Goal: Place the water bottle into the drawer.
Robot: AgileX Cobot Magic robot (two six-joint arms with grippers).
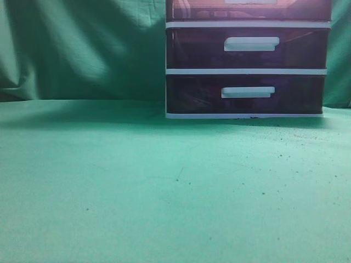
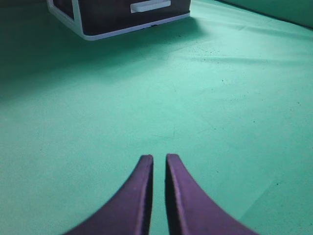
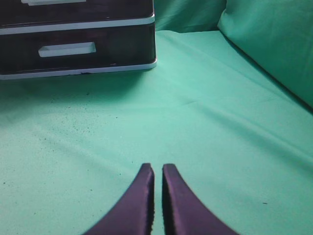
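Green cloth across the whole lower frame of the exterior view, speckled with dark crumbs toward the right. White-framed drawer unit in the upper right, standing on the cloth against a draped green backdrop. Top drawer cut off by the upper edge, dark purple-brown and closed flush, only the bottom of its white handle showing. Two like drawers below it, both closed. Faint pale glints behind the top drawer's translucent front, too unclear to identify; water bottle not made out in any view.

Left gripper at bottom centre of the left wrist view, its dark curved fingers nearly together with a thin slit between, nothing held, low over bare cloth. Unit's lower corner at upper left there.

Right gripper at bottom centre of the right wrist view, likewise almost closed and empty.
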